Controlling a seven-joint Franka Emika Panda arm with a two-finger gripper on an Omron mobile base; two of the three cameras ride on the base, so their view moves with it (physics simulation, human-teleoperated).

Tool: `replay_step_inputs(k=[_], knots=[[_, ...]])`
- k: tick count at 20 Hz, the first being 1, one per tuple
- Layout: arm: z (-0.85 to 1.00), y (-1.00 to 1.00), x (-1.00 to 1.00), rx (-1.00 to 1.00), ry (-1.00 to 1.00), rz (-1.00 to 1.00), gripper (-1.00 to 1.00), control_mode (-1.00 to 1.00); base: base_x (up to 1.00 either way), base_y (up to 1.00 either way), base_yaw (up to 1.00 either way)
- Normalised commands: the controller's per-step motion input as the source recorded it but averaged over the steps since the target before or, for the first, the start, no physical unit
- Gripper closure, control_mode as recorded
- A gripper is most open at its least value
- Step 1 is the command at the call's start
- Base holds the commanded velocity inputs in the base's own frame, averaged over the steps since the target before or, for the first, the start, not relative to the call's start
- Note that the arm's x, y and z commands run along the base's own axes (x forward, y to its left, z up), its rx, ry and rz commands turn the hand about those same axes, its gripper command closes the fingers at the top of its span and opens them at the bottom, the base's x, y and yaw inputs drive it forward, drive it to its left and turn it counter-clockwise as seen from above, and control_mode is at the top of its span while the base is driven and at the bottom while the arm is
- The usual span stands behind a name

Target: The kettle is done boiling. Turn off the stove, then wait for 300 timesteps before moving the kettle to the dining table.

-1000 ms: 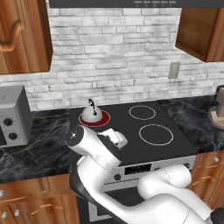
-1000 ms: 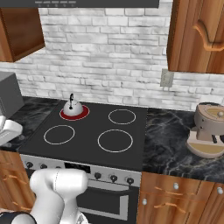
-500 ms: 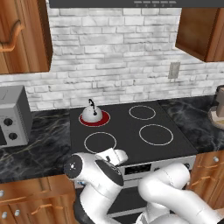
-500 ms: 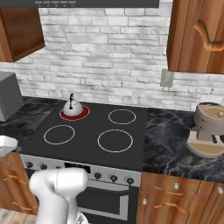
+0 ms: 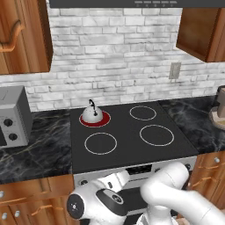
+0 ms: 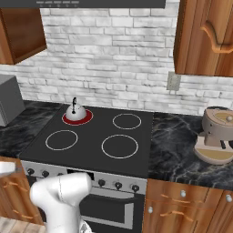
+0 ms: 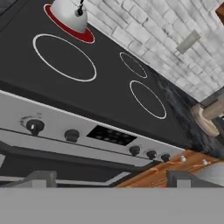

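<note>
The kettle [image 5: 92,115] [image 6: 75,110] [image 7: 70,13], small and silvery-white with a thin black handle, stands on the back left burner of the stove [image 5: 132,151] [image 6: 91,159] [image 7: 105,98]. The ring under it glows red. My arm is folded low in front of the stove's stainless front. In the hand view my gripper [image 7: 113,179] is open with nothing between its fingers. It faces the row of black knobs [image 7: 35,127] and the display [image 7: 111,135], a short way off from them.
A grey microwave [image 5: 13,118] [image 6: 9,98] sits on the dark marble counter left of the stove. A brown appliance [image 6: 217,135] [image 5: 219,110] stands on the counter to the right. Wooden cabinets hang above both sides, and drawers flank the oven.
My arm has sunk from above the cooktop's front edge to below it, in front of the stove's face. The kettle has not moved and the jaws stay open.
</note>
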Motion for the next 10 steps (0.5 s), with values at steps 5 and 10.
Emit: replay_step_inputs(k=[5, 10], knots=[[-0.38, -0.02, -0.16, -0.04, -0.19, 0.00, -1.00, -1.00, 0.00, 0.00, 0.00], [-0.30, 0.00, -0.05, -0.08, -0.23, 0.00, -1.00, -1.00, 0.00, 0.00, 0.00]])
